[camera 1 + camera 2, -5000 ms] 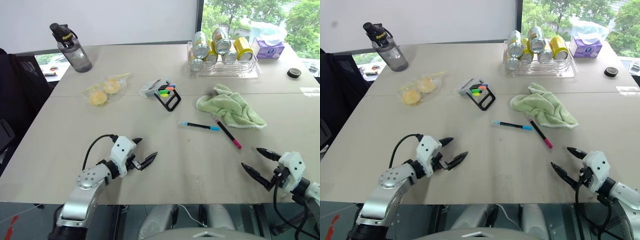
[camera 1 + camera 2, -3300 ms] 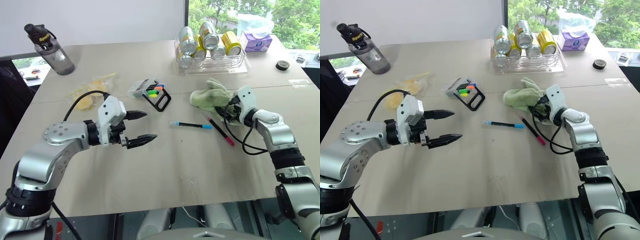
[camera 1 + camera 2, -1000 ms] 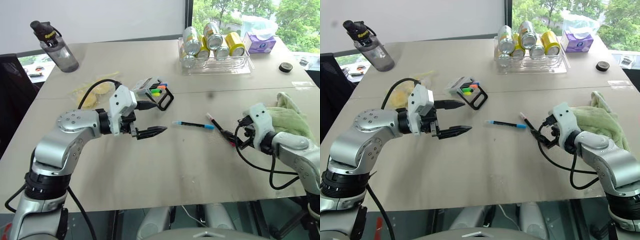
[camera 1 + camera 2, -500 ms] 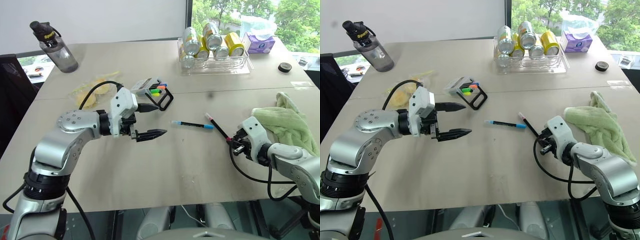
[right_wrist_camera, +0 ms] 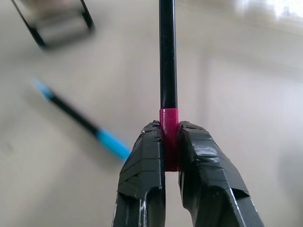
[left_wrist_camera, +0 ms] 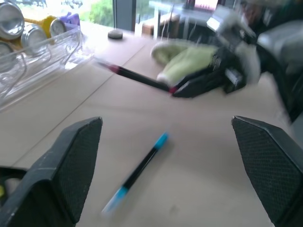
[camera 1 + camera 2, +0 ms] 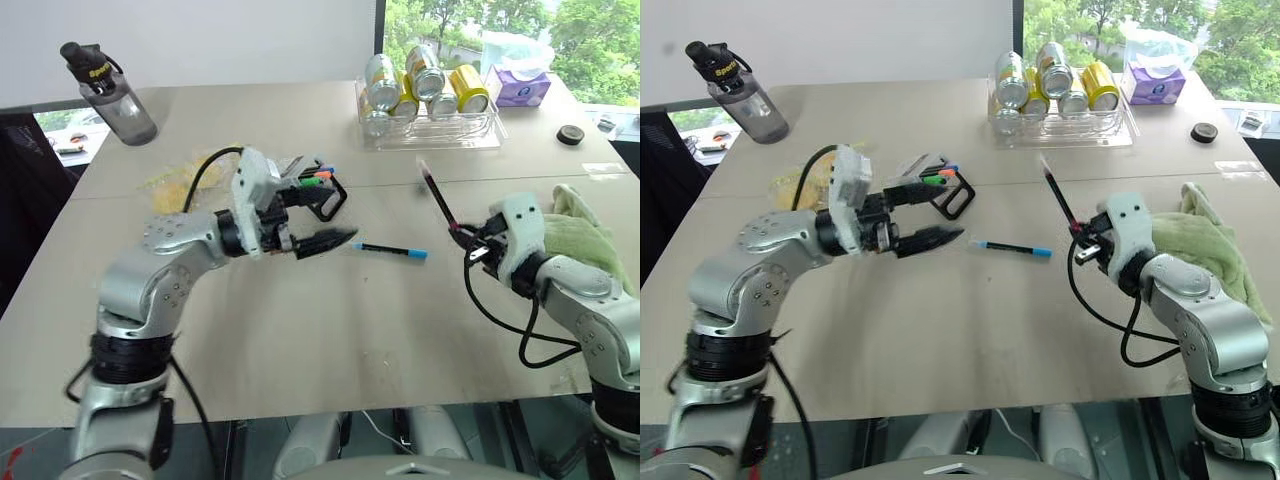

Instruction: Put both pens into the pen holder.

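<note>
The magenta-ended pen (image 7: 437, 197) is pinched by its very end in the right gripper (image 5: 170, 142), lifted off the table; it could pivot or slip. The blue-capped pen (image 7: 390, 249) lies before the wide-open left gripper (image 7: 322, 222), near the pen holder (image 7: 318, 192), which could get knocked.

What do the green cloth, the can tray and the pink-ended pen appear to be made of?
Green cloth: soft, fuzzy fabric, likely microfibre; it lies rumpled in folds. Can tray: clear hard plastic, glossy; the cans show through its walls. Pink-ended pen, gripped in the right gripper: smooth, slightly shiny black barrel, probably plastic.
</note>
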{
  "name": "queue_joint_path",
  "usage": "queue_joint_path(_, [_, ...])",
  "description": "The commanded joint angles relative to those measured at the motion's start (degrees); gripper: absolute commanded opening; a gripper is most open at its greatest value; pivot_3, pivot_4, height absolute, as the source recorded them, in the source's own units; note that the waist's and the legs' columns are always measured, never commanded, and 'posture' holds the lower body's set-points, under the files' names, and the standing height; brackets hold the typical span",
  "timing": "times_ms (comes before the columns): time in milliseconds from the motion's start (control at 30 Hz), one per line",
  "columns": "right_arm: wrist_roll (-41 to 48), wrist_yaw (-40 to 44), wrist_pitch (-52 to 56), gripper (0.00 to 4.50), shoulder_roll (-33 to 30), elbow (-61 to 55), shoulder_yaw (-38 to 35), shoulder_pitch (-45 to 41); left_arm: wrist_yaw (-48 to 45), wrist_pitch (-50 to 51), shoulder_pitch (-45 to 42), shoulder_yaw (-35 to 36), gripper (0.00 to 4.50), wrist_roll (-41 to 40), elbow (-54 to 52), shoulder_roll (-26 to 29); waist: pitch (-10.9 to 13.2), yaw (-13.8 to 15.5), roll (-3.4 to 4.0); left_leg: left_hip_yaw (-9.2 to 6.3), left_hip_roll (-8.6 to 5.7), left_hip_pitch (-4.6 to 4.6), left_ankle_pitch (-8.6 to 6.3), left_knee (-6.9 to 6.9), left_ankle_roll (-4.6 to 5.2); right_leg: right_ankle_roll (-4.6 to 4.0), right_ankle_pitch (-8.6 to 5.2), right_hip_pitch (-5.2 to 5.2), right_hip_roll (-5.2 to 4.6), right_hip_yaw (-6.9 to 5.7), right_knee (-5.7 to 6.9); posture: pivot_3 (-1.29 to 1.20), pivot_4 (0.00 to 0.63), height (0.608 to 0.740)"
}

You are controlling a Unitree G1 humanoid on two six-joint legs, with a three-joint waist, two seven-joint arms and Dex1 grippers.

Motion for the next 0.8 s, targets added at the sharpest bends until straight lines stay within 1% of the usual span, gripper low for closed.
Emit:
queue_joint_path(33, [-0.54,4.16,-9.79,0.04,0.19,-1.6,0.52,0.59,11.68,5.61,-1.87,5.22,4.5,-8.94,-0.31,-6.72,0.0,0.05,0.0,0.01,0.0,-0.02,0.0,0.01,0.0,0.0,0.0,-0.02,0.0,0.01,0.0,0.0,0.15,0.74])
queue_joint_path(100, [-0.69,6.39,-14.37,0.04,0.44,-1.77,1.1,1.63,18.55,7.5,-3.01,7.87,4.5,-13.79,0.62,-11.84,0.0,0.09,-0.04,0.0,-0.01,-0.03,0.0,0.07,0.0,0.01,0.01,-0.01,0.0,-0.01,-0.01,0.0,0.15,0.74])
queue_joint_path(167, [0.07,8.52,-18.14,0.04,1.06,-2.25,1.38,2.57,23.66,8.44,-3.91,9.83,4.5,-18.05,1.34,-15.72,-0.02,0.07,-0.07,0.01,-0.01,-0.03,0.0,0.14,0.0,0.03,0.02,0.01,0.0,-0.01,0.01,0.0,0.15,0.74])
queue_joint_path(233, [1.01,9.81,-19.6,0.04,1.41,-2.42,1.56,2.93,26.98,9.03,-4.44,10.8,4.5,-20.83,1.68,-17.69,-0.03,-0.15,-0.08,0.03,-0.01,-0.01,0.0,0.18,0.0,0.04,0.02,0.02,0.0,0.01,0.09,0.0,0.15,0.74])
queue_joint_path(300, [2.43,10.77,-20.3,0.04,2.16,-2.88,2.04,2.82,28.73,9.35,-4.83,10.27,4.5,-22.27,1.91,-18.94,-0.03,-0.33,-0.08,0.15,-0.01,0.07,0.0,0.21,-0.01,0.04,0.02,0.01,0.01,0.12,0.26,0.0,0.15,0.74])
queue_joint_path(500, [4.32,11.54,-21.08,0.04,3.35,-3.64,3.83,2.23,31.18,10.71,-5.09,8.33,4.5,-27.39,1.58,-20.55,-0.03,-0.25,-0.08,0.29,-0.01,0.24,0.05,0.29,-0.08,0.04,0.02,0.02,0.04,0.25,0.59,0.0,0.15,0.74])
queue_joint_path(733, [6.19,11.74,-20.27,0.04,4.19,-4.26,5.91,0.94,30.12,11.82,-3.86,5.78,4.5,-30.26,0.26,-19.36,-0.03,-0.17,-0.07,0.36,-0.01,0.27,0.05,0.37,-0.08,0.04,0.02,0.02,0.05,0.3,0.7,0.0,0.15,0.74])
queue_joint_path(800, [6.93,11.6,-19.8,0.0,4.4,-4.37,6.17,0.67,29.39,11.99,-3.4,5.36,3.97,-30.95,-0.09,-18.65,-0.03,-0.18,-0.07,0.36,-0.01,0.27,0.05,0.36,-0.08,0.04,0.02,0.02,0.06,0.31,0.7,0.0,0.15,0.74])
